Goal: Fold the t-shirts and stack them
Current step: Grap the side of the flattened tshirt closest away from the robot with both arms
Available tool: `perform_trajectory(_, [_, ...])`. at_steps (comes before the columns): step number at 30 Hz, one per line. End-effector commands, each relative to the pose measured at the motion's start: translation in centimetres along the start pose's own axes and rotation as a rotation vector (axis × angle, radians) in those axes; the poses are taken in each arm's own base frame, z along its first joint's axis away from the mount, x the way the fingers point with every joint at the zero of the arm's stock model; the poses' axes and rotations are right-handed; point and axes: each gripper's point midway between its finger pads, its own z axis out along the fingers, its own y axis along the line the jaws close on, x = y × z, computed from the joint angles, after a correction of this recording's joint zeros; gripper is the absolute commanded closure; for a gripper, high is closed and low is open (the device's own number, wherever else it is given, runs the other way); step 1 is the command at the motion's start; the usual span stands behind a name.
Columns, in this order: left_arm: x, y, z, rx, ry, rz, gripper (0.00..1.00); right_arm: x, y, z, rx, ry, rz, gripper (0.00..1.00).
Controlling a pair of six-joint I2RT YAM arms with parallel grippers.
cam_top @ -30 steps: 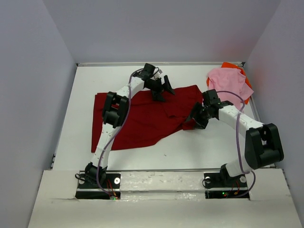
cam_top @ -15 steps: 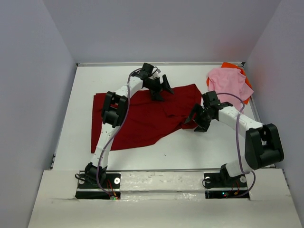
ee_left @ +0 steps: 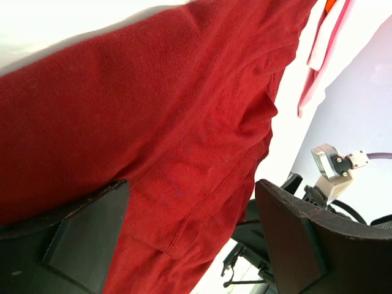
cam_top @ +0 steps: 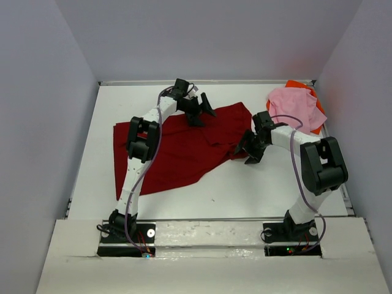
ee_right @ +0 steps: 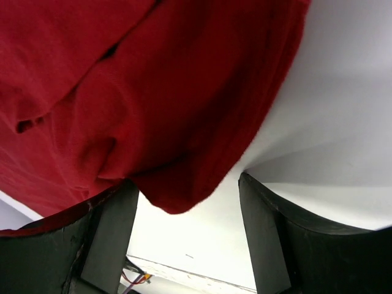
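Dark red t-shirt (ee_right: 153, 92), hem tip inside the spread right hand (ee_right: 184, 187)

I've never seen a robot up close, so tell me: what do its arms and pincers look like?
The left arm and right arm are white tubes with chunky black joints. A thin purple cable runs along each. The left gripper and right gripper are black, each with two flat, wedge-shaped fingers. The black bases show small green and red lights.
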Motion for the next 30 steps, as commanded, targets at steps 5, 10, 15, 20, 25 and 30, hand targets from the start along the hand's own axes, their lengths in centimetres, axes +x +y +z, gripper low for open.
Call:
perform_trajectory(5, [-0.9,1.0,-1.3,-0.034,-0.024,-0.009,0.01,-3.8,2.5,0.1,-0.037,-0.105,-0.04,0.31])
perform_trajectory(10, [-0.7,1.4,-1.2,-0.041,-0.017,-0.009,0.01,-4.6,3.2,0.2,-0.04,-0.111,-0.038,1.0])
perform_trajectory(15, [-0.9,1.9,-1.2,-0.046,-0.021,-0.013,0.01,-4.2,3.4,-0.8,-0.044,-0.104,-0.036,1.0])
perform_trajectory(20, [-1.9,2.6,-1.1,-0.042,-0.037,-0.022,0.01,-3.0,1.6,-3.2,-0.025,-0.067,-0.023,1.0])
perform_trajectory(25, [-2.9,2.8,-1.0,-0.033,-0.051,-0.02,0.01,-3.5,-1.8,-5.5,0.025,-0.052,-0.016,1.0])
perform_trajectory(30, [-2.9,3.4,-0.8,-0.041,-0.049,-0.018,0.01,-5.9,-4.4,-7.0,0.042,-0.069,-0.014,1.0])
